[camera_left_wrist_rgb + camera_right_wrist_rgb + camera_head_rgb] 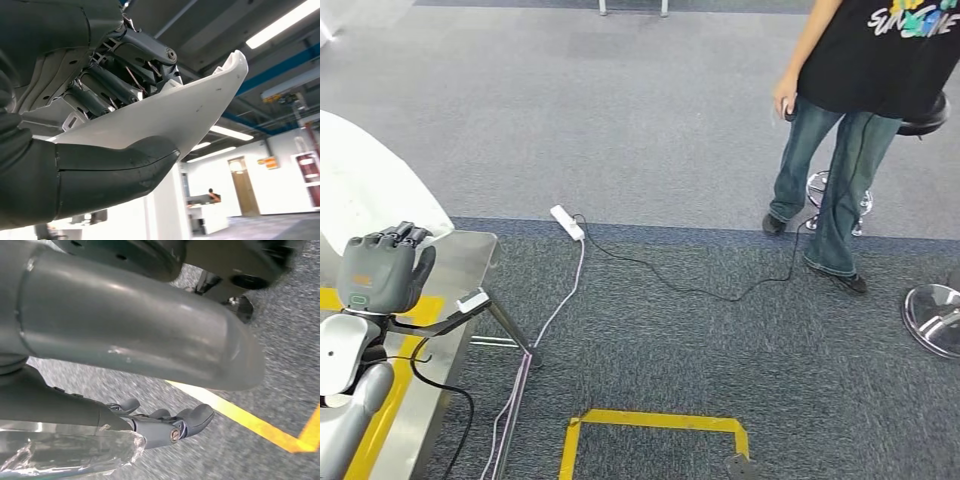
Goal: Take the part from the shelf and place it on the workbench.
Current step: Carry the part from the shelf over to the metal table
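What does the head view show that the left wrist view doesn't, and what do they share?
Head view alone: a person standing on the carpet, a white power strip with its cables, yellow floor tape, and the metal workbench at the robot's left.

Left wrist view alone: the room seen from below, with ceiling lights, a door and a pillar.

Both: the left hand holding the white part.

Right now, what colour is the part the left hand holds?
White part, gripped by the left hand; clearest in the left wrist view.
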Controlling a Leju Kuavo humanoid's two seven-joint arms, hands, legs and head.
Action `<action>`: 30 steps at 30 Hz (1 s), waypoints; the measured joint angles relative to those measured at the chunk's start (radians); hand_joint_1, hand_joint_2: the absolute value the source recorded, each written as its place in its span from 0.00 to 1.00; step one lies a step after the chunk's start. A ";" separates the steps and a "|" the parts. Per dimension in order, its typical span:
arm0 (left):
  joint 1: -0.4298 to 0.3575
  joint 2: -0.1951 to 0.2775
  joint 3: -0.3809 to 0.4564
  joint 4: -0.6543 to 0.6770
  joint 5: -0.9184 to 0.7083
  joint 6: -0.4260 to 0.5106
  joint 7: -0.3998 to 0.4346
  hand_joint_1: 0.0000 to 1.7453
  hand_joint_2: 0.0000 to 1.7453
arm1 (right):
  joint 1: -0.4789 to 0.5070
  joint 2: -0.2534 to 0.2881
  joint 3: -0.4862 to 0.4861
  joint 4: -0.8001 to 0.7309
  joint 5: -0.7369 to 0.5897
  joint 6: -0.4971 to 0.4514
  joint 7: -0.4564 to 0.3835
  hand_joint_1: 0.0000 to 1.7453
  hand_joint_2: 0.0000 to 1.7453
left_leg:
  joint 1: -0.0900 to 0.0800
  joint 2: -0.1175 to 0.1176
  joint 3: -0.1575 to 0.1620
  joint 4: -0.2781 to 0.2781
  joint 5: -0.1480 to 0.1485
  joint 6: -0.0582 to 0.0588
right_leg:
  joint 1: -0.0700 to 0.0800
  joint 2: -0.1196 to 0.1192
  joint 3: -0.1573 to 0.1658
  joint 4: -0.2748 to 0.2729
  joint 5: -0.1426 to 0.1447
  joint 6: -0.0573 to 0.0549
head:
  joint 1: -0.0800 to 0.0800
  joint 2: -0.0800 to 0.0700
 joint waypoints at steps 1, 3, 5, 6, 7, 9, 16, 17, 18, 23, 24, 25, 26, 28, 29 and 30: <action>0.000 0.000 0.000 0.000 0.000 0.000 0.000 1.00 1.00 | 0.000 0.000 0.000 0.000 0.000 0.000 0.000 0.00 0.00 | 0.000 -0.001 0.000 0.000 0.000 0.000 | 0.000 0.003 0.001 -0.003 -0.001 0.000 | 0.000 0.000; -0.001 0.000 0.000 -0.001 0.000 -0.001 0.000 1.00 1.00 | 0.000 0.000 0.000 0.005 0.000 0.000 -0.001 0.00 0.00 | 0.001 -0.017 -0.008 0.003 0.004 -0.010 | -0.002 0.023 0.012 -0.022 -0.010 -0.002 | -0.001 0.000; 0.001 0.004 0.001 -0.002 0.000 -0.002 0.000 1.00 1.00 | -0.004 0.000 -0.001 0.010 0.000 -0.001 -0.003 0.00 0.00 | 0.003 -0.017 -0.026 0.020 -0.003 -0.030 | -0.004 0.013 0.027 -0.041 -0.014 -0.016 | -0.006 0.000; 0.002 0.006 0.001 -0.003 0.000 -0.002 0.000 1.00 1.00 | -0.006 0.001 -0.001 0.012 -0.001 -0.001 -0.005 0.00 0.00 | 0.004 0.000 -0.044 0.049 -0.020 -0.039 | -0.002 -0.007 0.030 -0.043 -0.012 -0.025 | -0.009 0.000; 0.002 0.007 0.001 -0.004 0.000 -0.003 0.000 1.00 1.00 | -0.006 0.001 -0.001 0.013 -0.001 -0.001 -0.005 0.00 0.00 | 0.003 0.027 -0.067 0.099 -0.048 -0.044 | -0.002 -0.025 0.033 -0.046 -0.011 -0.032 | -0.012 0.000; 0.002 0.006 0.001 -0.004 0.000 -0.003 0.000 1.00 1.00 | -0.004 0.002 -0.001 0.016 -0.001 -0.001 -0.006 0.00 0.00 | 0.003 0.063 -0.127 0.226 -0.103 -0.049 | 0.002 -0.054 0.033 -0.046 -0.013 -0.038 | -0.015 0.000; 0.004 0.006 0.003 -0.005 0.000 -0.003 0.001 1.00 1.00 | -0.011 0.002 -0.002 0.021 -0.001 -0.005 -0.010 0.00 0.00 | -0.017 0.157 -0.004 0.022 -0.006 -0.020 | 0.021 -0.143 0.045 -0.043 -0.029 -0.030 | -0.014 0.000; 0.003 0.007 0.003 -0.006 0.000 -0.003 0.001 1.00 1.00 | -0.012 0.002 -0.002 0.022 -0.001 -0.006 -0.012 0.00 0.00 | -0.022 0.162 -0.002 0.011 -0.012 -0.015 | 0.024 -0.155 0.046 -0.043 -0.032 -0.026 | -0.013 0.000; 0.004 0.008 0.004 -0.007 0.000 -0.003 0.001 1.00 1.00 | -0.013 0.002 -0.003 0.024 -0.002 -0.007 -0.013 0.00 0.00 | -0.022 0.150 -0.004 0.008 -0.010 -0.010 | 0.025 -0.167 0.048 -0.044 -0.033 -0.022 | -0.013 0.000; 0.003 0.010 0.007 -0.012 0.001 -0.005 0.002 1.00 1.00 | -0.015 0.002 -0.004 0.028 -0.002 -0.009 -0.017 0.00 0.00 | -0.010 0.090 -0.003 -0.006 0.000 0.012 | 0.015 -0.067 -0.023 0.112 -0.127 -0.002 | -0.005 0.000; 0.004 0.009 0.007 -0.012 0.001 -0.005 0.002 1.00 1.00 | -0.014 0.002 -0.004 0.030 -0.002 -0.009 -0.016 0.00 0.00 | -0.010 0.078 -0.004 -0.006 0.001 0.013 | 0.014 -0.057 -0.058 0.181 -0.155 0.000 | -0.004 0.000; 0.005 0.008 0.007 -0.012 0.001 -0.005 0.002 1.00 1.00 | -0.012 0.002 -0.004 0.031 -0.002 -0.009 -0.016 0.00 0.00 | -0.009 0.064 -0.004 -0.005 0.001 0.014 | 0.014 -0.054 -0.085 0.231 -0.167 0.001 | -0.003 0.000; 0.006 0.008 0.007 -0.012 0.001 -0.005 0.002 1.00 1.00 | -0.011 0.002 -0.004 0.033 -0.002 -0.009 -0.016 0.00 0.00 | -0.009 0.050 -0.005 -0.005 0.001 0.013 | 0.013 -0.053 -0.097 0.246 -0.160 0.003 | -0.003 0.000; 0.008 0.007 0.007 -0.012 0.001 -0.005 0.002 1.00 1.00 | -0.011 0.002 -0.005 0.034 -0.002 -0.009 -0.016 0.00 0.00 | -0.007 0.021 -0.003 -0.004 0.002 0.010 | 0.009 -0.043 -0.066 0.159 -0.091 0.003 | -0.003 0.000; 0.008 0.007 0.007 -0.012 0.001 -0.005 0.002 1.00 1.00 | -0.012 0.002 -0.005 0.034 -0.002 -0.009 -0.016 0.00 0.00 | -0.006 0.007 -0.003 -0.003 0.003 0.006 | 0.005 -0.021 -0.035 0.088 -0.055 0.004 | -0.003 0.000; 0.007 0.007 0.007 -0.012 0.001 -0.005 0.002 1.00 1.00 | -0.013 0.002 -0.005 0.035 -0.002 -0.009 -0.016 0.00 0.00 | -0.006 -0.006 -0.006 -0.001 0.003 0.001 | 0.001 0.001 -0.005 0.023 -0.031 0.003 | -0.003 0.000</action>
